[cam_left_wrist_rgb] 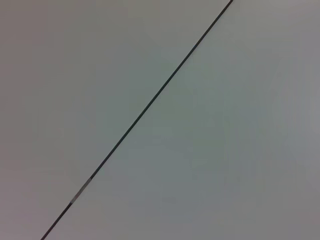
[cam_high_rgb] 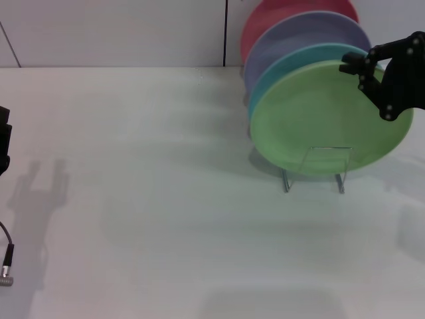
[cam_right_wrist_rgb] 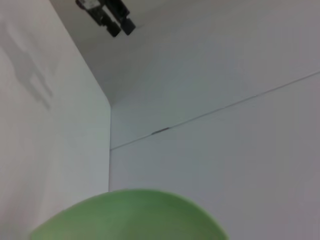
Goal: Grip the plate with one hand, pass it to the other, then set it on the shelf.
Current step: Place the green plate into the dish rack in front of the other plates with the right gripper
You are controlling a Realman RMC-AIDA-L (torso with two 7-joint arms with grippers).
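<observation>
My right gripper (cam_high_rgb: 362,66) is up at the top edge of the green plate (cam_high_rgb: 325,119). I cannot tell if it pinches the rim or is just beside it. The green plate stands upright in the front slot of the wire rack (cam_high_rgb: 315,171) on the white table (cam_high_rgb: 146,199). Behind it stand a turquoise plate (cam_high_rgb: 292,63), a lavender plate (cam_high_rgb: 299,33) and a red plate (cam_high_rgb: 265,16). My left gripper (cam_high_rgb: 3,139) waits far off at the left edge; I cannot tell its fingers.
</observation>
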